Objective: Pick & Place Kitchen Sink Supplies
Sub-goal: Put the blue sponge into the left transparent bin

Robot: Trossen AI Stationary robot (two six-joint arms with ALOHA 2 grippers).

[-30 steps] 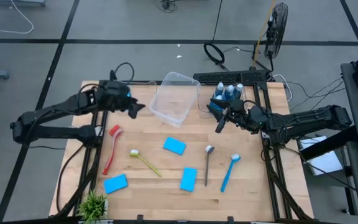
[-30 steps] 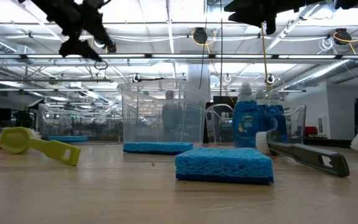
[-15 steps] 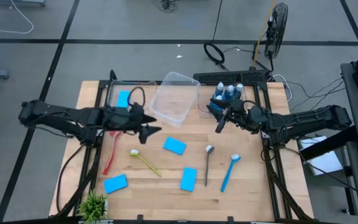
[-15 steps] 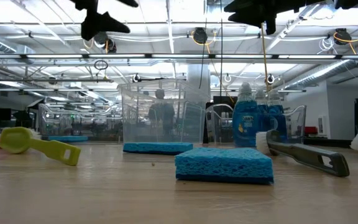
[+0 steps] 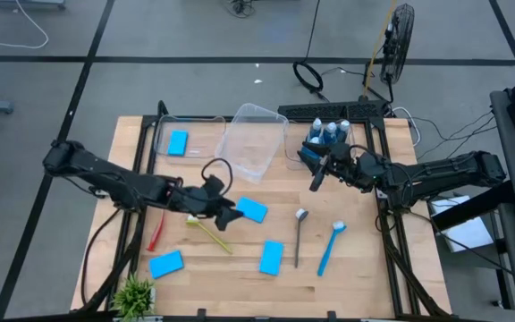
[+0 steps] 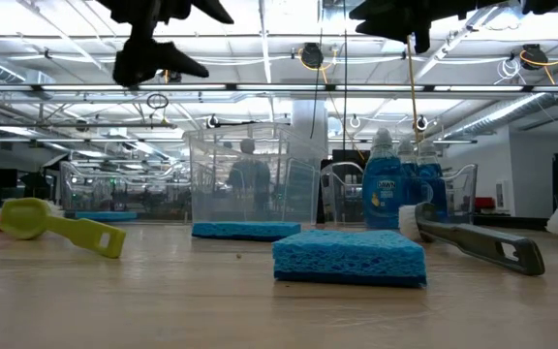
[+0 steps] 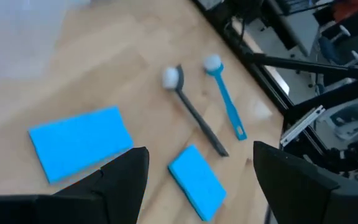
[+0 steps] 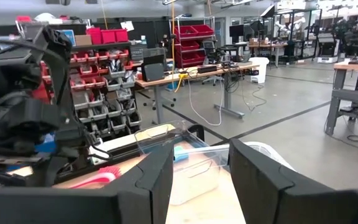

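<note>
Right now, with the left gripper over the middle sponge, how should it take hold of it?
Come straight down with the left gripper, fingers open, and pinch the sponge across its shorter width. It lies flat on the table, nothing touching it, so both long edges look reachable.

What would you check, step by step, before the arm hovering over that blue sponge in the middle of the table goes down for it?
1. Left gripper open: ok, its fingers are spread wide in the left wrist view.
2. Gripper empty: ok, nothing between the fingers.
3. Target in reach: ok, the blue sponge lies flat just beside the gripper.
4. Clear of neighbours: ok, though the yellow brush lies close by; the grey tool is apart.
5. Right gripper out of the way: ok, it waits near the blue bottles.
6. Height above the table: cannot tell exactly; the low view shows the gripper well up.
</note>
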